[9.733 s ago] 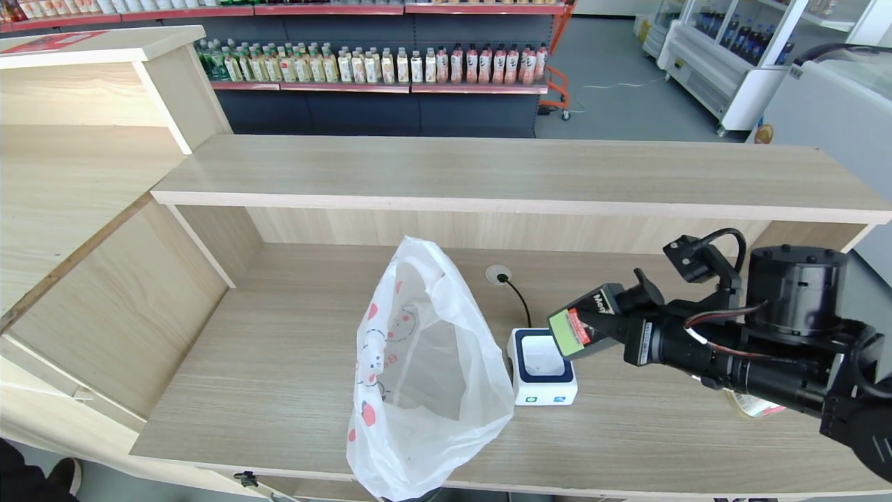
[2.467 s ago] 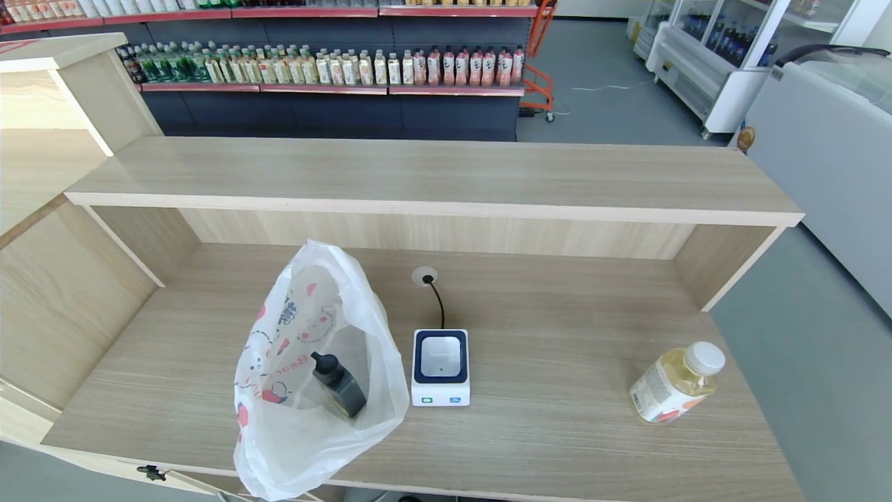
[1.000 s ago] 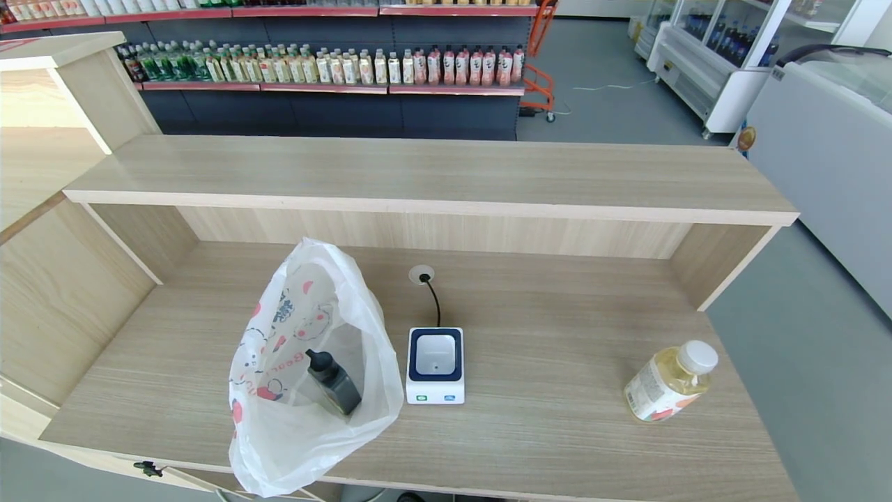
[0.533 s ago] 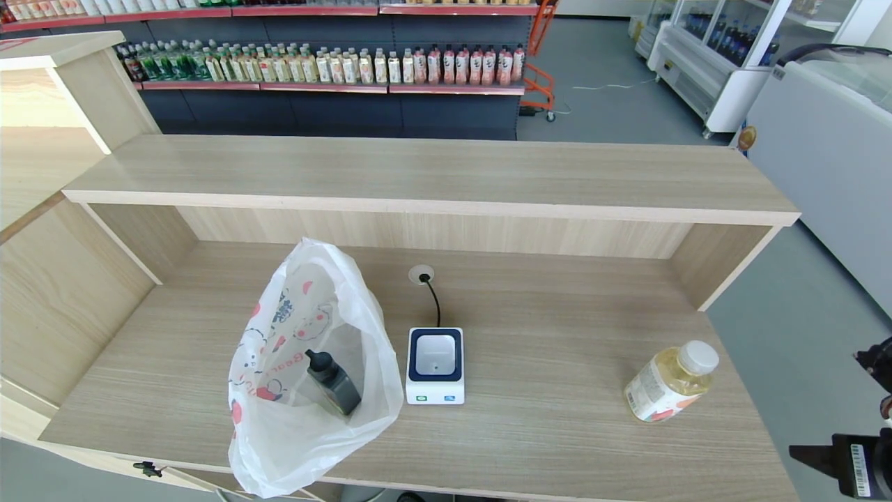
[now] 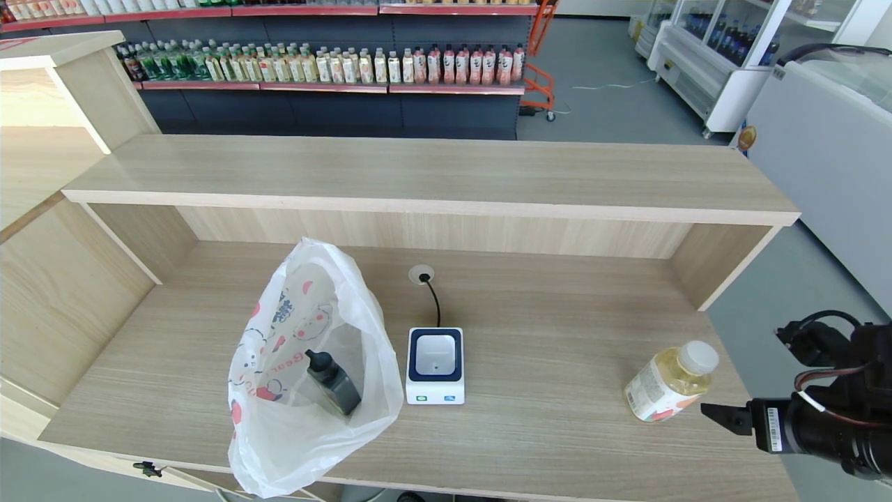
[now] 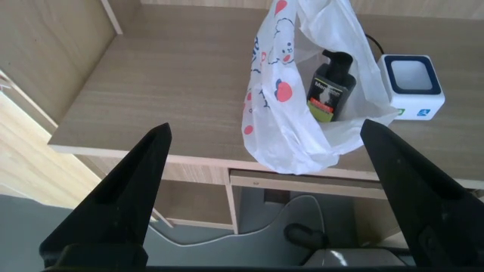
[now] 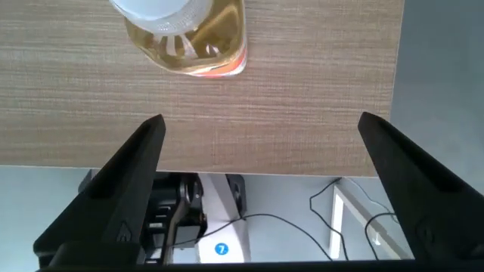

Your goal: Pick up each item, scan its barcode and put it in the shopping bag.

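Note:
A white shopping bag [image 5: 279, 418] with cartoon prints stands open near the counter's front edge, and a dark pump bottle [image 5: 334, 383] lies inside it. The white barcode scanner [image 5: 435, 366] sits just right of the bag. A yellow drink bottle [image 5: 670, 382] with a white cap stands near the counter's right end. My right gripper [image 5: 721, 417] hangs open just right of it, over the counter's right end; the right wrist view has the drink bottle [image 7: 189, 34] ahead of the right gripper [image 7: 261, 121]. My left gripper [image 6: 265, 128] is open, off the front edge, facing the bag [image 6: 287, 136].
The wooden counter [image 5: 557, 432] has a raised shelf [image 5: 432, 174] behind and side walls at left and right. A black cable [image 5: 433, 300] runs from the scanner to a hole at the back. Store shelves and freezers stand beyond.
The dark bottle, held by the right gripper at the scanner earlier, now lies in the bag. The camera shifted. In the last second the right arm came in from the lower right towards the drink bottle.

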You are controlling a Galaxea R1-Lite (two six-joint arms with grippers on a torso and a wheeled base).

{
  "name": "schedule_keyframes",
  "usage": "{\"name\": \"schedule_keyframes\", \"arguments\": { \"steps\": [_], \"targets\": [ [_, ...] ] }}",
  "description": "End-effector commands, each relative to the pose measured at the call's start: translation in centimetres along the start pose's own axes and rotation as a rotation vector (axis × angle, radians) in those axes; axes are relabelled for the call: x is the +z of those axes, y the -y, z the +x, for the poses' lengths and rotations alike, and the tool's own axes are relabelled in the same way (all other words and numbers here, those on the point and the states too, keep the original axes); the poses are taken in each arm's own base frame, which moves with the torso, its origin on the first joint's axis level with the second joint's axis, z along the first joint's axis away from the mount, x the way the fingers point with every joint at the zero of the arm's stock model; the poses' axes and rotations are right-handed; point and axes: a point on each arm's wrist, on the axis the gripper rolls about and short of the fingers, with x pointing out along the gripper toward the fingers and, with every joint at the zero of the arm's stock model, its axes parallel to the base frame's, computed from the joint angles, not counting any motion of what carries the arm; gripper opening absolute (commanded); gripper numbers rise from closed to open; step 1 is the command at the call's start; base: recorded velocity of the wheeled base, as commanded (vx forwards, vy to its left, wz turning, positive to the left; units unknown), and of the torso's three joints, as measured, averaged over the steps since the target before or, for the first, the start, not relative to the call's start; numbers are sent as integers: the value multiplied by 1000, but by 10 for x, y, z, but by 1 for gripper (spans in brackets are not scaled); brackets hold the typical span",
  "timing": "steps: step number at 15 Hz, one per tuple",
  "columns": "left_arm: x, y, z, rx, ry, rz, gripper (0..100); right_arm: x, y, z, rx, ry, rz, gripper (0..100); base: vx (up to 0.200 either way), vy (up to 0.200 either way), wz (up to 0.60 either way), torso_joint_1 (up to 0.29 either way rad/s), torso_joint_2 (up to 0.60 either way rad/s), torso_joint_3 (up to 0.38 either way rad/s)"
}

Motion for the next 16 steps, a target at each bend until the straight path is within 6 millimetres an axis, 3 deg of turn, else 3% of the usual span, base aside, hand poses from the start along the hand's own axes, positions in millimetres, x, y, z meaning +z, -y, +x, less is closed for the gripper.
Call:
{"name": "schedule_keyframes", "arguments": {
  "steps": [1,7,16],
  "targets": [
    [0,0,0,0,0,0,100,-6,-7,23,29,-50,-22,100,0,0,0,0,0,0],
    [0,0,0,0,0,0,100,-2,-21,52,78,3,-70,100,0,0,0,0,0,0],
    [0,0,0,0,0,0,100,6,-37,81,121,75,-98,100,0,0,0,0,0,0]
  ]
}}
